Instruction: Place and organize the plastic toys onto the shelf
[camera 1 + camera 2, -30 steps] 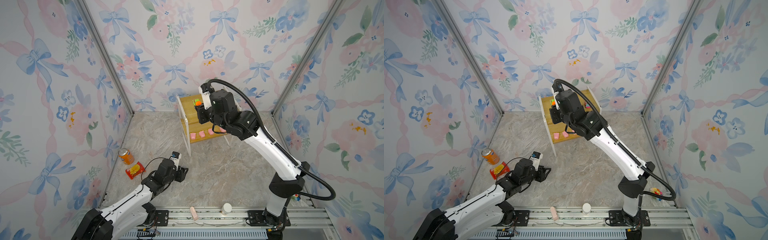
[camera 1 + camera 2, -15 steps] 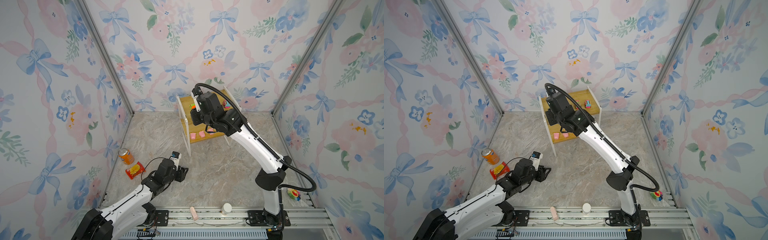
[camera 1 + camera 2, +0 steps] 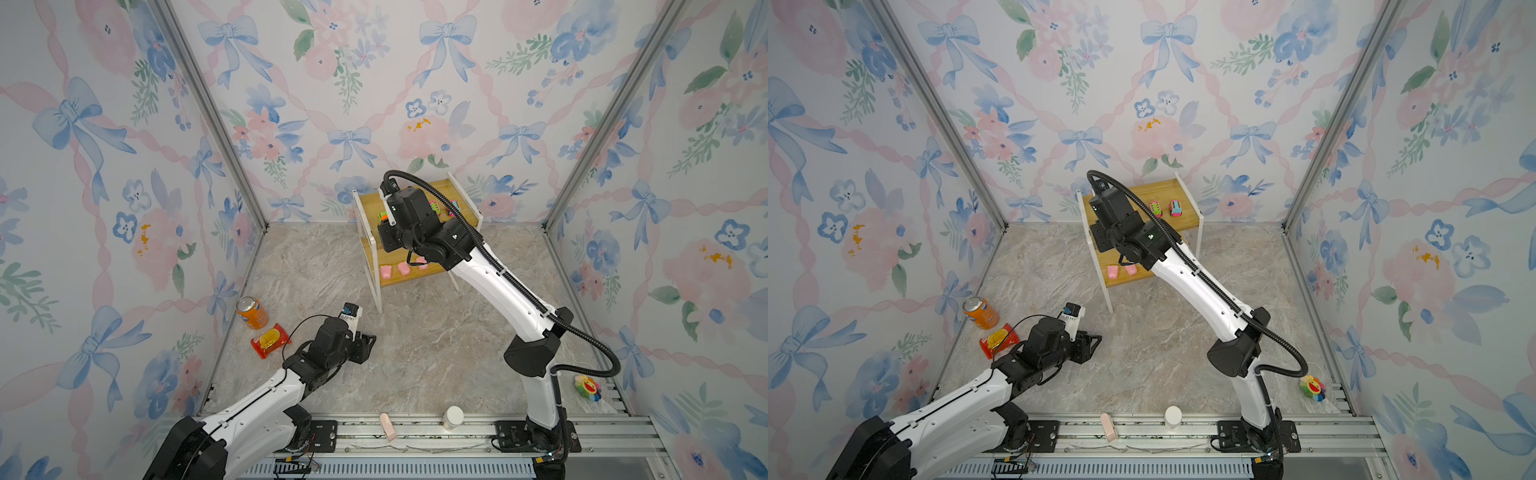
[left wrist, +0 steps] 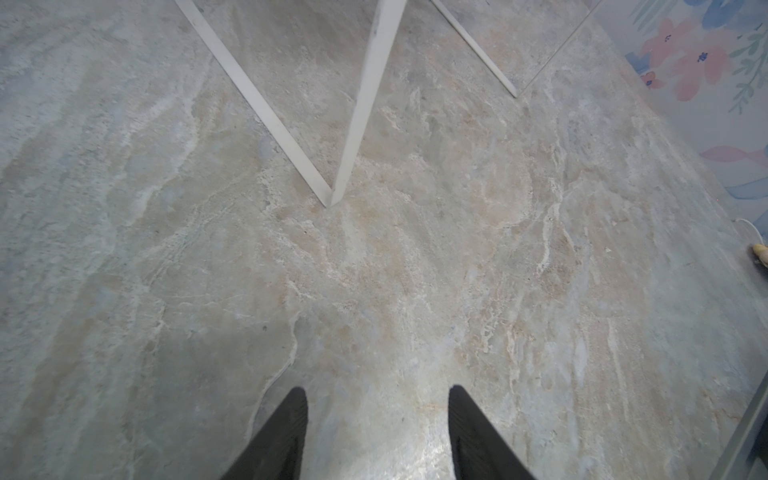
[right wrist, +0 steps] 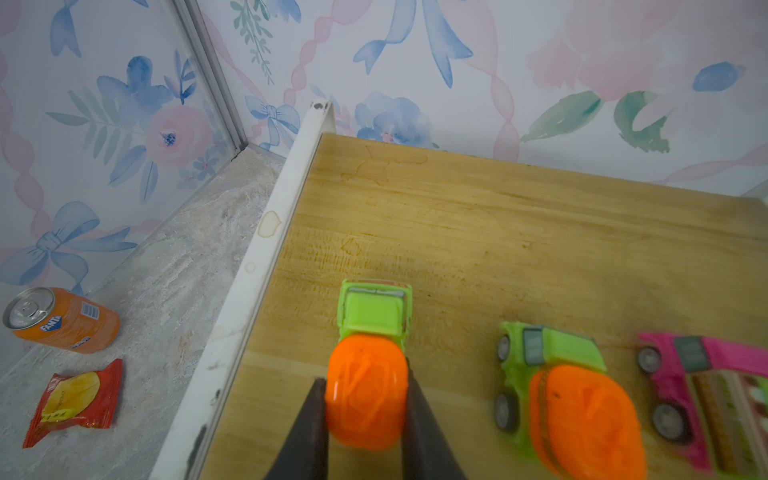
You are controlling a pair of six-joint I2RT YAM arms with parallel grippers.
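The right gripper [image 5: 365, 380] pinches an orange-and-green car [image 5: 374, 316] over the shelf [image 5: 498, 216] top board, just beside a second orange-and-green car [image 5: 582, 407]. The left gripper [image 4: 377, 409] hangs above the floor [image 4: 540, 249], jaws spread.

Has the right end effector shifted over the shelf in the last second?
Yes. In both top views the right end effector, shut on an orange-and-green car, has moved left over the shelf, toward its left rail.

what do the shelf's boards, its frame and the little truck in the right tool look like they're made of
Shelf boards: wood or wood laminate, matte yellowish, with visible grain lines.
Frame: probably painted metal; thin white strip with dark chips and a brownish stain.
Truck: moulded plastic; smooth, slightly glossy orange drum and bright green cab.
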